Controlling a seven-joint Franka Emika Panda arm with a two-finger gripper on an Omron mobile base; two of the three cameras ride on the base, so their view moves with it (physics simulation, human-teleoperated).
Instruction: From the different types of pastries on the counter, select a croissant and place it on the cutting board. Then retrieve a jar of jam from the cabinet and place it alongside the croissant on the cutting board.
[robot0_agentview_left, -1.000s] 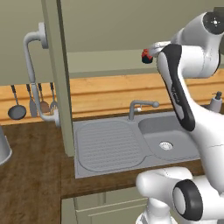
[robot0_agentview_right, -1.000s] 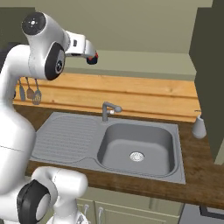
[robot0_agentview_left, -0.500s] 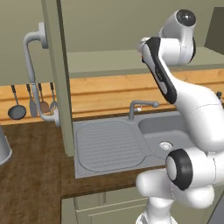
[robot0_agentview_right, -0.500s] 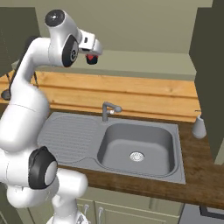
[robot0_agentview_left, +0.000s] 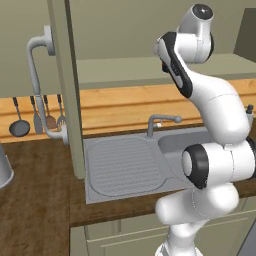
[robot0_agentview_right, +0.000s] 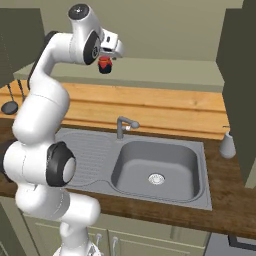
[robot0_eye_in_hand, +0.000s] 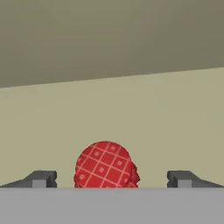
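A jar of jam (robot0_agentview_right: 104, 65) with a red checked lid stands on the pale green cabinet shelf (robot0_agentview_right: 165, 75) above the counter. My gripper (robot0_agentview_right: 105, 58) hangs just over it with the white hand slanting down from the upper right. In the hand view the jar's lid (robot0_eye_in_hand: 103, 165) sits between the two dark fingertips (robot0_eye_in_hand: 41, 178), with a gap on each side, so my gripper (robot0_eye_in_hand: 111, 179) is open around the jar and is not pressing on it. The croissant and the cutting board are out of view.
Below the shelf lie a grey sink (robot0_agentview_right: 155, 165) with a faucet (robot0_agentview_right: 123, 127) and a ribbed draining board (robot0_agentview_left: 122, 165). An open cabinet door (robot0_agentview_left: 67, 100) stands edge-on at the left, with utensils (robot0_agentview_left: 35, 117) hanging behind it. A dark cabinet (robot0_agentview_right: 240, 75) rises at the right.
The arm's upper links have swung round and risen higher behind the hand. The jar has stayed in the same place on the shelf, and the jaws have stayed open.
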